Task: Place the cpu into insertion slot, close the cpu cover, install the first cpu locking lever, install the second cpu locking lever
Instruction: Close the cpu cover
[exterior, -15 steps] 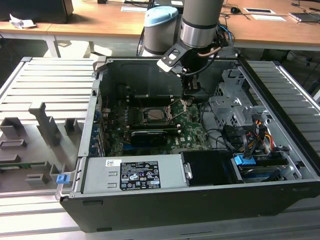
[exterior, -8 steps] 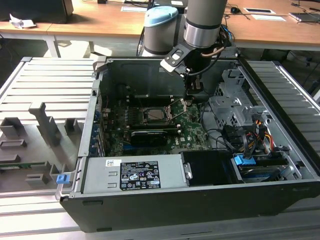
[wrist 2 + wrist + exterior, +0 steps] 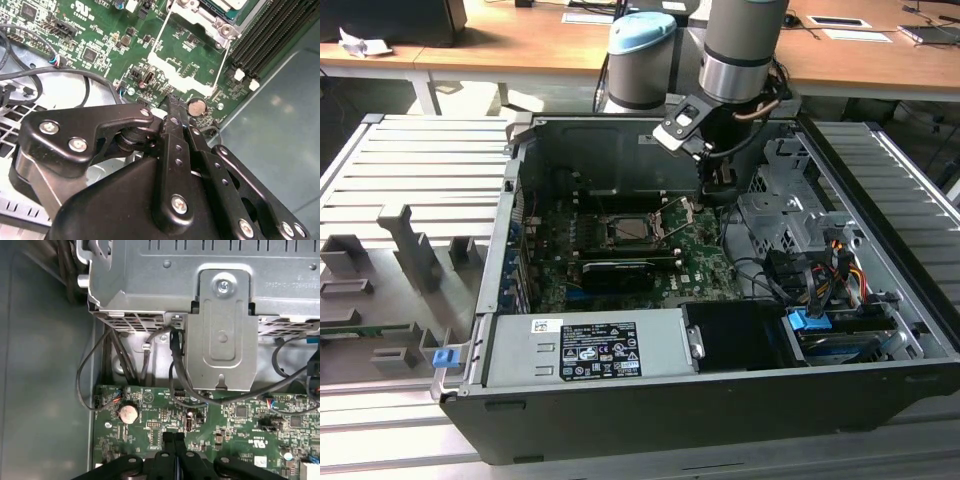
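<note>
One open computer case (image 3: 650, 420) sits in the exterior view, and my arm reaches down into it from the far side. My claw (image 3: 720, 190) hangs over the green board (image 3: 705, 262), on the exterior view's right of the socket. The cpu (image 3: 628, 231) lies flat in that socket, in the middle of the board. The cpu cover (image 3: 610, 230) is a shiny frame swung open to the right of it. The cover is not down. A long black card (image 3: 618, 272) sits just beside the socket, on the near side.

In the second wrist view my claw (image 3: 172, 104) has its two fingers pressed together with nothing between them. The tips are close to the board, right beside a round silver battery (image 3: 198, 106). A thin wire lever (image 3: 159, 32) runs out from the socket's corner.

In the first wrist view my claw (image 3: 173, 436) is pinched together, near the battery (image 3: 128, 413). A grey metal box (image 3: 220, 330) stands past the board's edge, with wires (image 3: 175, 370) coming out from it.
</note>
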